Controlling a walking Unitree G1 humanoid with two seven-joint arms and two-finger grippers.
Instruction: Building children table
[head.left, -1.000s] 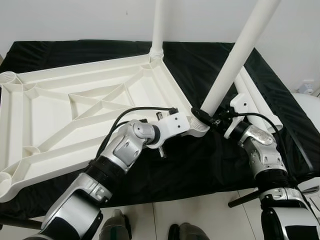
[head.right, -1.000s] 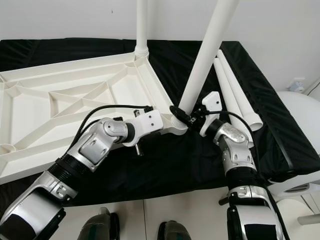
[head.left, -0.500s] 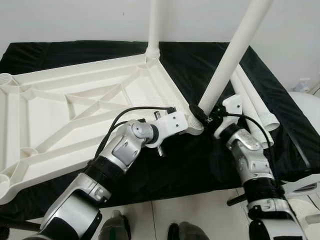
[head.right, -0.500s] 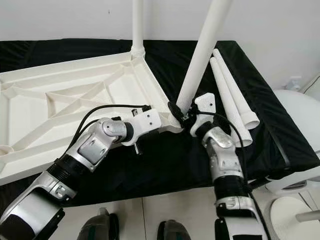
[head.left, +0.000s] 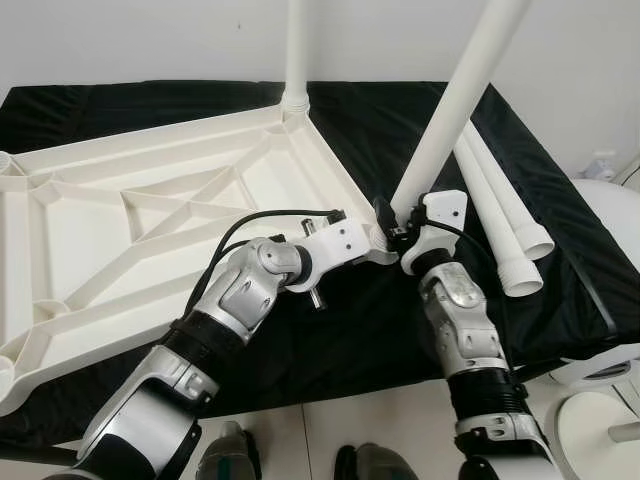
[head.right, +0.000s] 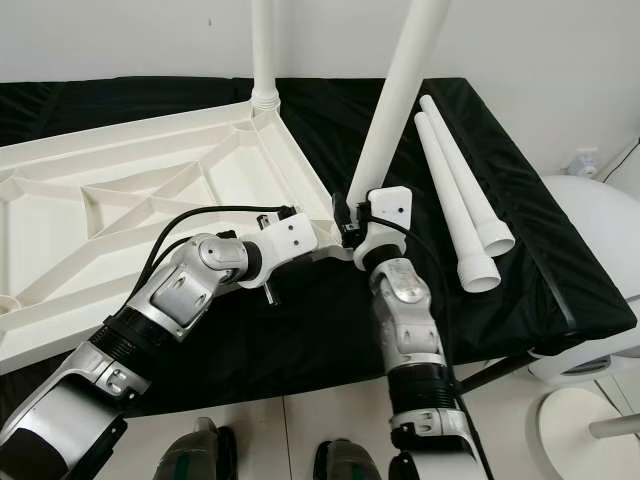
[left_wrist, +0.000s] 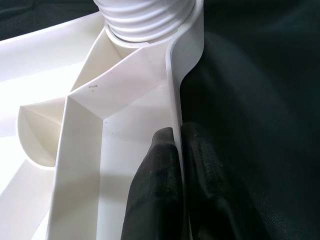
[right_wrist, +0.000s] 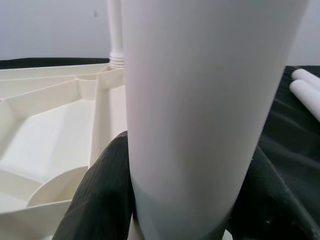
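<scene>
The white table top (head.left: 150, 210) lies upside down on a black cloth. One white leg (head.left: 296, 50) stands in its far corner socket. A second leg (head.left: 455, 100) leans at the near right corner socket (left_wrist: 145, 20), and my right gripper (head.left: 395, 222) is shut on its lower end. In the right wrist view the black fingers (right_wrist: 100, 190) press both sides of that leg (right_wrist: 200, 100). My left gripper (head.left: 372, 250) is shut on the table top's rim (left_wrist: 176, 90) just beside that corner, one finger (left_wrist: 155, 185) inside the rim and one outside.
Two loose white legs (head.left: 505, 220) lie side by side on the cloth at the right. A white rounded object (head.left: 610, 200) stands past the cloth's right edge. The cloth's front edge (head.left: 350, 385) runs close above my feet (head.left: 230, 460). A white wall stands behind.
The camera has shifted. My right forearm has swung in from the right to stand under the leaning leg, which now looks steeper. The left gripper keeps its hold on the rim.
</scene>
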